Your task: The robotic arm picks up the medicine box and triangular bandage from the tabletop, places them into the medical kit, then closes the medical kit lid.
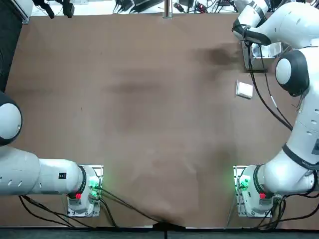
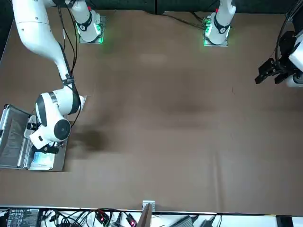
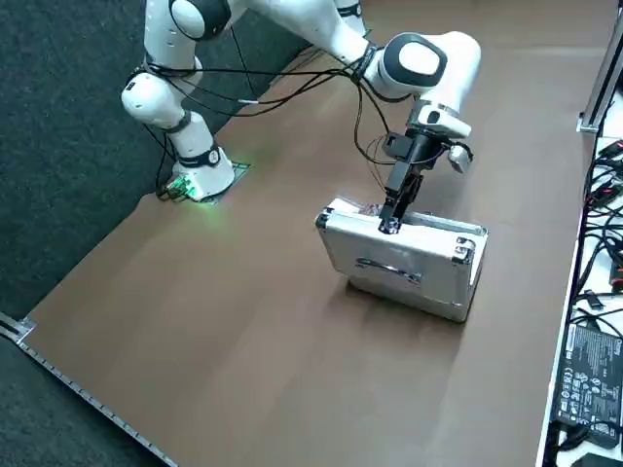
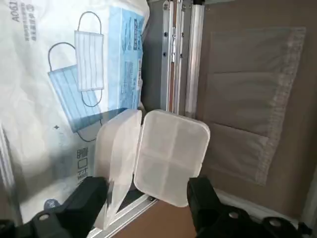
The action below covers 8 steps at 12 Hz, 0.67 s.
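Observation:
My right gripper hangs over the open medical kit at the table's far right, shut on the medicine box. The box is a translucent white pill box with compartments, and its two halves are swung apart. It hangs over the hinge edge between the kit's base and the medical kit lid. The lid stands open, handle side outward, and its grey pocketed lining faces the gripper. The triangular bandage, a small white packet, lies on the brown tabletop just nearer the robot's base than the kit.
A packet of face masks lies inside the kit's base. Black cables loop from the right arm's wrist above the kit. The table's right edge runs close behind the kit, with electronics and cables beyond it.

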Each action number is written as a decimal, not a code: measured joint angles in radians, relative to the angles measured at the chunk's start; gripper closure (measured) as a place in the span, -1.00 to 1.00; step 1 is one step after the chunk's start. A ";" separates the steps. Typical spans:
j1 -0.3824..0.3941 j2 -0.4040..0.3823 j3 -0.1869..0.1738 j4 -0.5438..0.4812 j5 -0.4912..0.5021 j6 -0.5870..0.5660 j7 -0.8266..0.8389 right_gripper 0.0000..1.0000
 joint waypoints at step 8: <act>-0.030 -0.041 0.001 0.031 0.137 0.004 -0.090 -1.00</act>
